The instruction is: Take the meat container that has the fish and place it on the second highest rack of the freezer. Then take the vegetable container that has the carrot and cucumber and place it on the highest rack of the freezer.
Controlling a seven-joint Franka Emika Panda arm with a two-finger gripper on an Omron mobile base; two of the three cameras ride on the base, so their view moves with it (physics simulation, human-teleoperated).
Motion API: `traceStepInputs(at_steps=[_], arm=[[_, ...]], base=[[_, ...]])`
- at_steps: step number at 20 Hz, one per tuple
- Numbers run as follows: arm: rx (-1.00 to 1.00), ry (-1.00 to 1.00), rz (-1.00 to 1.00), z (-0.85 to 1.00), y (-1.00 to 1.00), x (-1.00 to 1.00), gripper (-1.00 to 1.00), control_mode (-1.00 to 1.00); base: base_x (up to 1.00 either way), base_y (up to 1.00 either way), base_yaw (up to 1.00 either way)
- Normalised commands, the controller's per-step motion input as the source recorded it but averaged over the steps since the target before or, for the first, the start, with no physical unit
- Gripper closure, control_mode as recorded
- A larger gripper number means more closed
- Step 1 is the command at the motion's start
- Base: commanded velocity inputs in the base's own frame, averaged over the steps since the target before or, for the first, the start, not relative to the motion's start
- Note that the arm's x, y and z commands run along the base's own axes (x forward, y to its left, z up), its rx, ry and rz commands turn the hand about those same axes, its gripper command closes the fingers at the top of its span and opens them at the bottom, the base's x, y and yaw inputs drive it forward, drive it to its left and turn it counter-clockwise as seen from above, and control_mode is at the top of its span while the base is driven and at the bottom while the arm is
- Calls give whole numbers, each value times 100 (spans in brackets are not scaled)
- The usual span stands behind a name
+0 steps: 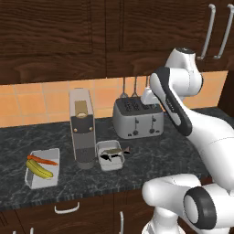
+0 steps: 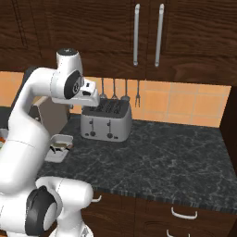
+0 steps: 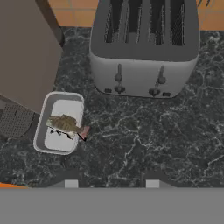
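The fish (image 1: 111,151) lies in a small grey container (image 1: 110,155) on the dark marbled tabletop (image 1: 151,155), just to the right of the coffee machine (image 1: 82,128) and in front of the toaster's (image 1: 138,118) left end. From the hand camera the fish's tail hangs over the container's rim toward the open tabletop, and the coffee machine's tall body covers the ground next to the container's far side. In the right base view the robot's own arm is close to the left edge of that container (image 2: 59,147), leaving most of it in view, with its rim and the dark fish inside.

A second container (image 1: 42,167), farther left near the tabletop's front edge, holds a carrot (image 1: 42,160) and a banana lying beside it. A thin orange strip at the lower left edge of the hand view is too cut off to identify.

The end effector (image 3: 109,183) hangs above bare tabletop in front of the toaster, well apart from the fish container. Only the very ends of its two fingertips (image 3: 70,182) show, set apart with nothing between them, so it grips nothing. In the base views the wrist sits over the toaster, and the fingers themselves are hidden behind the arm.
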Motion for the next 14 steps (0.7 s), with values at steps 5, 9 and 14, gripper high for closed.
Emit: traceStepInputs(at_steps=[5,9,14], arm=[[-6,4,4,-16,37,-8,-100,-100],[-22,14,35,-70,84,-54,-100,-100],[-30,6,37,-67,94,-61,-100,-100]], base=[[0,0,0],[0,0,0],[0,0,0]])
